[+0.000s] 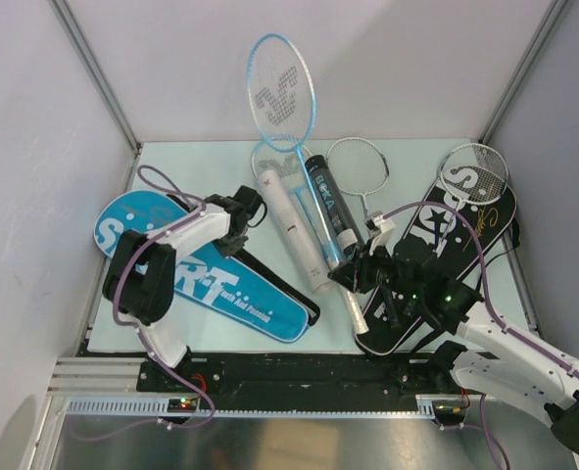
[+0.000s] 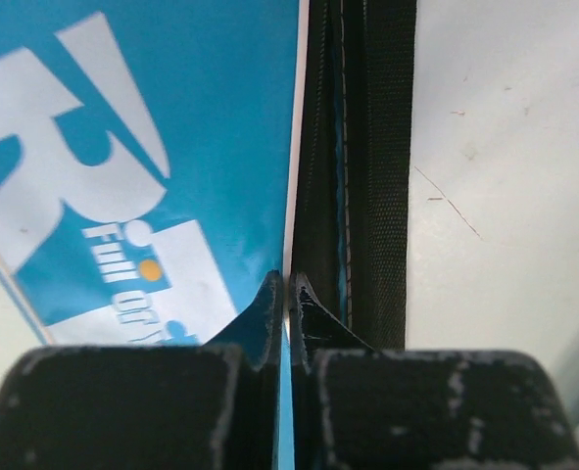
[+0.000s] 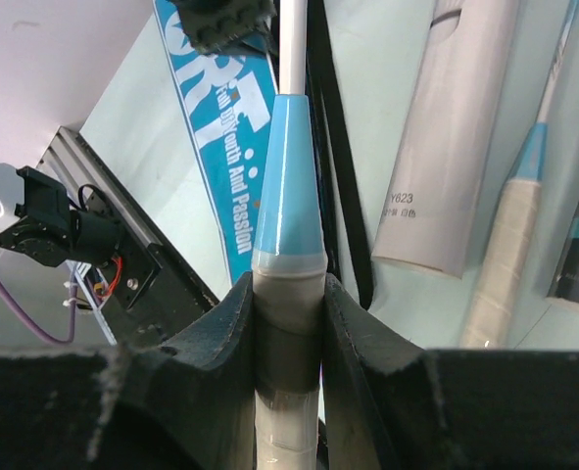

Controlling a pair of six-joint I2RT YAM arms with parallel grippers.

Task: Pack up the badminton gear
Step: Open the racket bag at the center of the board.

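Observation:
The blue "SPORT" racket cover (image 1: 230,289) lies flat at the left, and my left gripper (image 1: 248,211) is at its upper edge. In the left wrist view that gripper (image 2: 287,284) is shut on a thin blue edge of the cover (image 2: 201,117), beside its black zipper strip (image 2: 362,147). My right gripper (image 1: 353,269) is shut on the handle of a light-blue racket (image 3: 289,176), just below its blue cone. The racket head (image 1: 281,93) stands raised toward the back wall. A second light-blue racket (image 3: 519,215) lies between the tubes.
A white tube (image 1: 291,220) and a black tube (image 1: 328,201) lie side by side mid-table. The black "SPORT" cover (image 1: 446,235) lies at the right under my right arm. Two thin silver rackets (image 1: 358,164) (image 1: 475,171) rest at the back right. Walls enclose three sides.

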